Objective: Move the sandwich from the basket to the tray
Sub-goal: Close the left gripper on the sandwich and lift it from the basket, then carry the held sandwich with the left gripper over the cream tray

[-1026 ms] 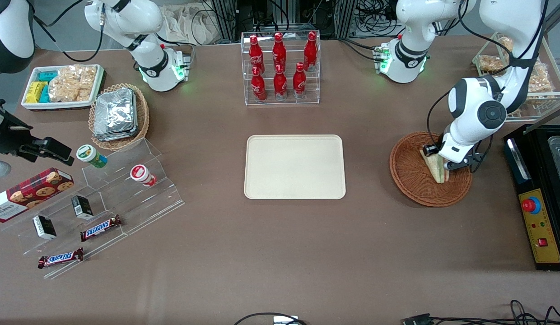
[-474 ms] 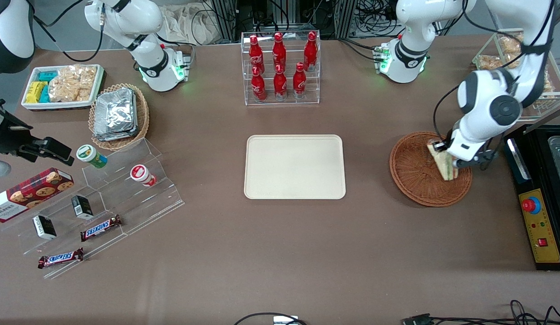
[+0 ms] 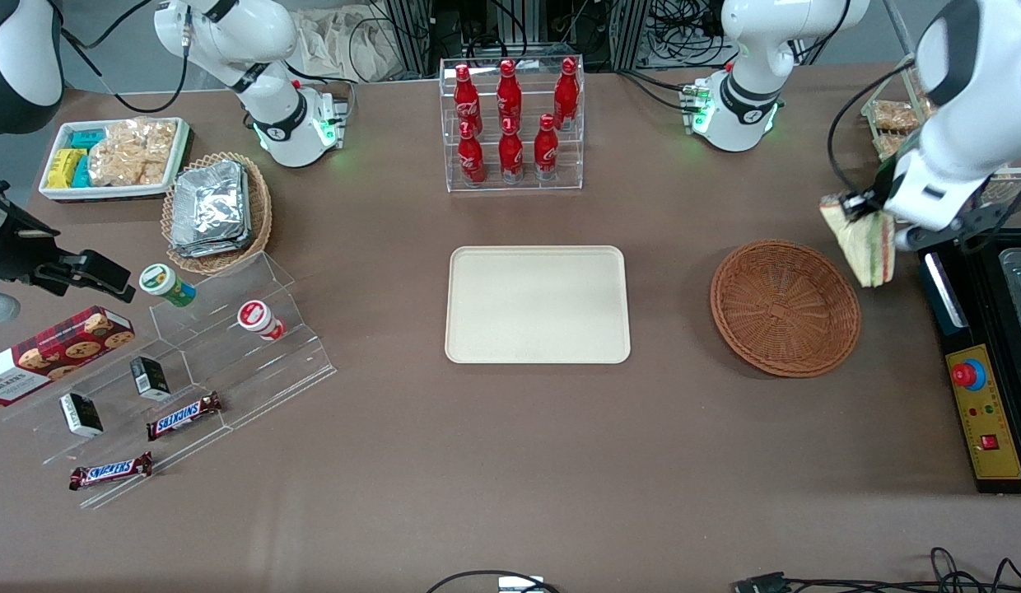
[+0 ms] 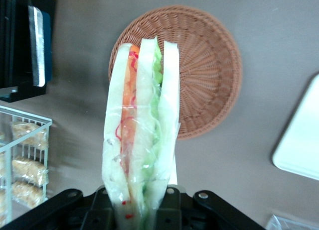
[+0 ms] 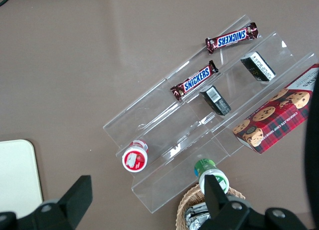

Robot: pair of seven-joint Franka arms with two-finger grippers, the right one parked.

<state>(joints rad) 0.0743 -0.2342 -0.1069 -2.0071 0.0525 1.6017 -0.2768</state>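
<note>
Lifted clear of the basket (image 3: 785, 306) over the past second, the sandwich (image 3: 864, 239) now hangs in the air beside the basket's rim, toward the working arm's end of the table (image 3: 510, 461). A second ago the wedge still sat inside the wicker with the arm low over it; half a second ago it had only begun to rise.

Broad bare brown tabletop separates the basket from the cream tray (image 3: 537, 304), which lies flat at mid-table, well apart from the basket, nothing resting on it. A clear rack of red bottles (image 3: 511, 123) stands farther from the front camera than the tray. A black control box (image 3: 984, 362) sits just beside the basket at the working arm's end, close under the raised wedge.

The basket holds nothing now; the wrist view looks straight down onto its bare woven floor (image 4: 199, 70).

The gripper (image 3: 871, 216) is clamped on the sandwich's broad end (image 4: 142, 140), the wrapped bread layers standing on edge between its black fingers (image 4: 169, 210), green and red filling showing through the film.
</note>
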